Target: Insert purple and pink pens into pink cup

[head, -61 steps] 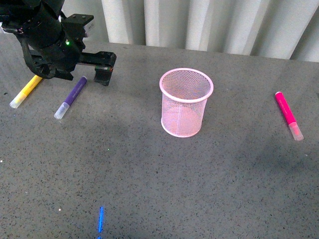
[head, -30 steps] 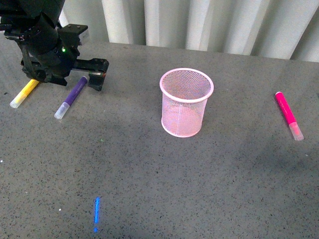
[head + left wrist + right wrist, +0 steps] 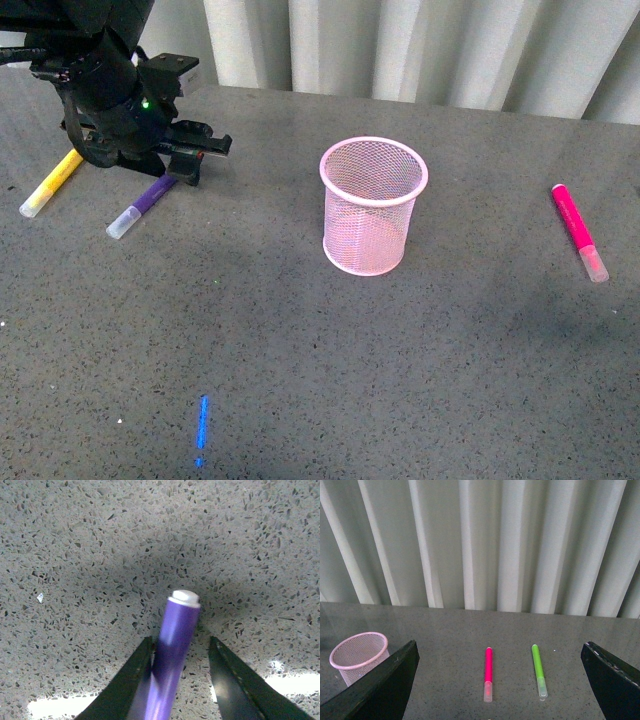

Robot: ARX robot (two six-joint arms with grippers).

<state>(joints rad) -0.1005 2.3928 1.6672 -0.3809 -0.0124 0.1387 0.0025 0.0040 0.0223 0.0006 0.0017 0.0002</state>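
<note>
Left tool (image 3: 190, 160) sits low near far-left corner of bench (image 3: 300, 350), jaws apart, straddling purple pen (image 3: 140, 205). One finger touches the barrel; the other stands just clear. Pen lies flat, yellow marker (image 3: 52, 183) near it. Pink cup (image 3: 372, 235) upright mid-bench. Pink pen (image 3: 578, 230) flat near right edge. Right tool (image 3: 500, 647) gapes wide.

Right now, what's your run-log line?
left gripper open astride purple-bodied pale-capped marker | right gripper open, empty | pale pink wire-mesh cup empty
</note>
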